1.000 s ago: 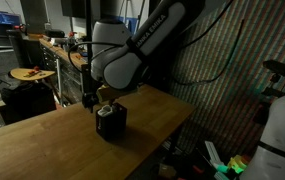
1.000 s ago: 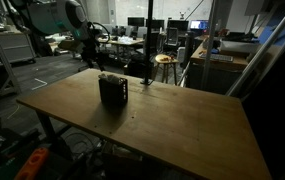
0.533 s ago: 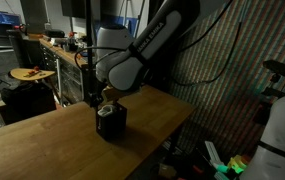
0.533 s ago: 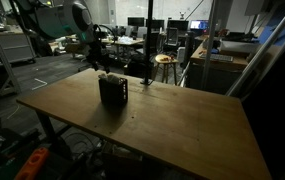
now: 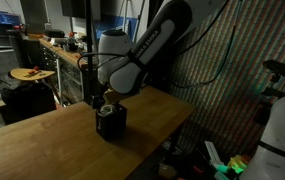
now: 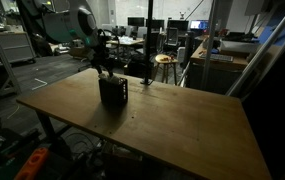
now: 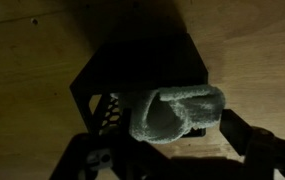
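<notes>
Straight down the wrist view, the gripper (image 7: 172, 156) hung right over the black mesh box (image 7: 142, 65), jaws spread wide, nothing pinched between them. One dark finger (image 7: 90, 160) showed at the lower left of that view and its partner (image 7: 254, 150) at the lower right.

Between the fingers, and a little beyond them, lay the rolled grey cloth (image 7: 177, 112). It sat at the open top of the box, against the edge nearest the fingers, and whether it rested on the rim or dipped inside was hard to say in the gloom. Its long axis ran nearly side to side across the wrist view, rising slightly to the right. That put it close to the line joining the two fingers, so they faced the roll's ends rather than its flanks.

In an exterior view the gripper (image 6: 106, 72) hovered just above the box (image 6: 113, 92), which stood upright on the wooden table (image 6: 182, 120) toward its far side.
</notes>
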Motion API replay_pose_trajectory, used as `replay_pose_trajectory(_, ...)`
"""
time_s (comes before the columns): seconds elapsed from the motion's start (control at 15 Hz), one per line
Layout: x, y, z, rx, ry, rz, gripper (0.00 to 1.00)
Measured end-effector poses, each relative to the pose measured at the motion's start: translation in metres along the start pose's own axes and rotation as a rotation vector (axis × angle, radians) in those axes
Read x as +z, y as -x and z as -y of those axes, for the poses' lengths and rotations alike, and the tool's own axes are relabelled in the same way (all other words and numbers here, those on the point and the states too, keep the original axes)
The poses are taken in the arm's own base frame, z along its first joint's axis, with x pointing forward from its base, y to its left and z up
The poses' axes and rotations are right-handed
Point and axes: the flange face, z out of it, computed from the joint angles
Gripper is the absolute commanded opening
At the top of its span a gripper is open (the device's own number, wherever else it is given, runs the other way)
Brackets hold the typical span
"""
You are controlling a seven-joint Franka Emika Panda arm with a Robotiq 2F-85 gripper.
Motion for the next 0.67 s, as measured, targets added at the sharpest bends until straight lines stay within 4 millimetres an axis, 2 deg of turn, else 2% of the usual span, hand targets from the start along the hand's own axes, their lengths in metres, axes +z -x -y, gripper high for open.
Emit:
replay_pose_trajectory(0.2, 0.0019, -0.0027, 0.0012, 0.0, -0.001, -0.003, 0.34)
replay_pose_trajectory(0.4, 0.0022, -0.0051, 0.0022, 0.0, -0.004, -0.007, 0.12)
replay_pose_trajectory(0.67, 0.0029, -0.0066, 0.0025, 0.0, -0.006, -0.011, 0.02)
